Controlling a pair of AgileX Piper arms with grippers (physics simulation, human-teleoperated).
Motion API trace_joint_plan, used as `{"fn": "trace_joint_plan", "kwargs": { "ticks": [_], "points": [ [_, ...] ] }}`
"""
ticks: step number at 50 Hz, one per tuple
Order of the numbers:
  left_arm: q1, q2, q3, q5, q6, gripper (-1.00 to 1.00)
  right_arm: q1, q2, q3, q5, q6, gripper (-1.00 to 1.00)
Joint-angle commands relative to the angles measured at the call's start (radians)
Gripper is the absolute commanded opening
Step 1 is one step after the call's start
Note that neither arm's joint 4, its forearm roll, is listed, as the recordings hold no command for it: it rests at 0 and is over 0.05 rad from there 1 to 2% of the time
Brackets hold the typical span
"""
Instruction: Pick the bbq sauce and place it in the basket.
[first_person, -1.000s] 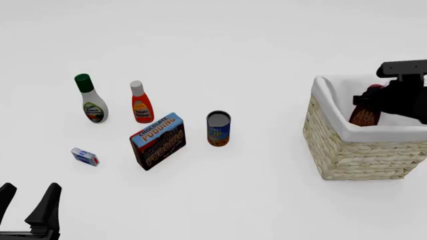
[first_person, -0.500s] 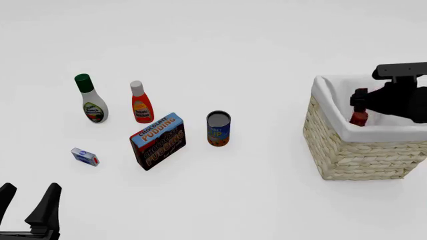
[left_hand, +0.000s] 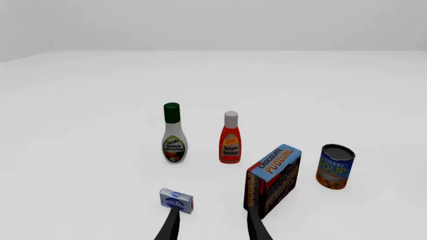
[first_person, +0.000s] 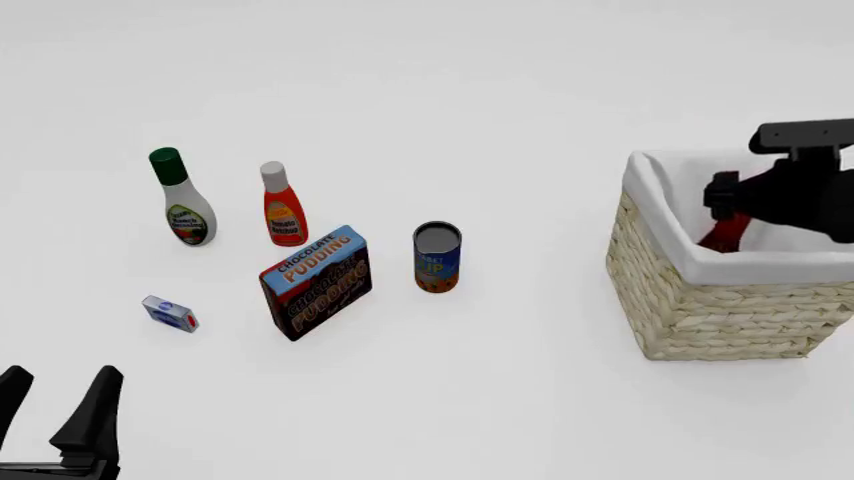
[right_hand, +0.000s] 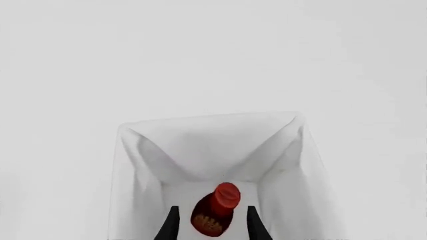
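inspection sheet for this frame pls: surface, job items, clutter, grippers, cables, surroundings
Surface: plain white table, no marks seen.
Job's things: dark reddish-brown BBQ sauce bottle with red cap inside the woven tan wicker basket with white liner, below the rim, tilted.
Clutter: white ranch bottle with green cap, orange-red ketchup bottle with white cap, chocolate pudding box, soup can, small blue-white packet.
Grippers: right gripper over the basket, jaws open astride the bottle; left gripper open, holding nothing.
Cables: nothing seen.
Surroundings: blank white backdrop.
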Motion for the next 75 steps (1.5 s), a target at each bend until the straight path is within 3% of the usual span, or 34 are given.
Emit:
{"fn": "trace_joint_plan", "kwargs": {
  "ticks": [1,35,63,75],
  "points": [
    [0.0,0.0,0.0,0.0,0.0,1.0,0.004,-0.028,-0.007,0.018,-0.001,1.0],
    [0.0,0.0,0.0,0.0,0.0,1.0,0.033,-0.139,-0.072,0.109,-0.02,1.0],
    [0.0,0.0,0.0,0.0,0.0,1.0,0.031,-0.341,-0.138,0.21,-0.017,1.0],
    [0.0,0.0,0.0,0.0,0.0,1.0,0.068,-0.404,-0.138,0.218,-0.019,1.0]
  ]
}}
